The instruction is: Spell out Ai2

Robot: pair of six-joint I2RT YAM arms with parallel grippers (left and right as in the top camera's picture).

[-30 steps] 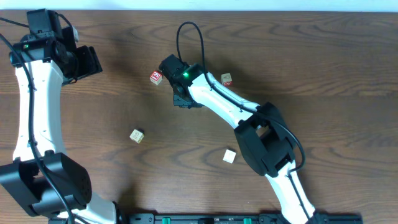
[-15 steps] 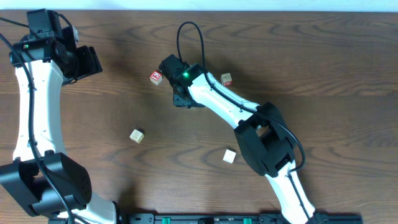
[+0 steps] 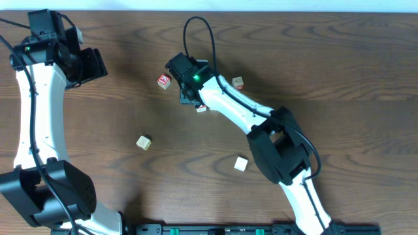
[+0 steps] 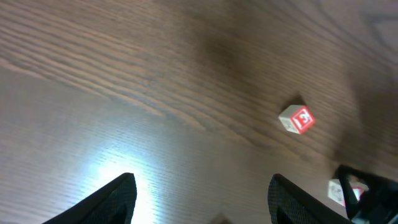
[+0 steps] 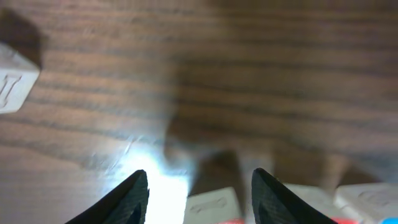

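Observation:
Several small letter blocks lie on the wooden table. In the overhead view a red-faced block lies left of my right gripper. A pale block lies on the table right at the right gripper's tips. Others lie at the back, the left and the front. In the right wrist view the gripper is open, with a pale, red-edged block low between its fingers. My left gripper is open and empty at the far left; its wrist view shows the red-faced block.
The right wrist view shows another pale block at the upper left and a further one at the lower right. The left wrist view shows a block beside the dark right arm. The table's back edge runs along the top.
My right gripper has drawn back toward the far side, uncovering the pale block it was over. The left arm has not moved.

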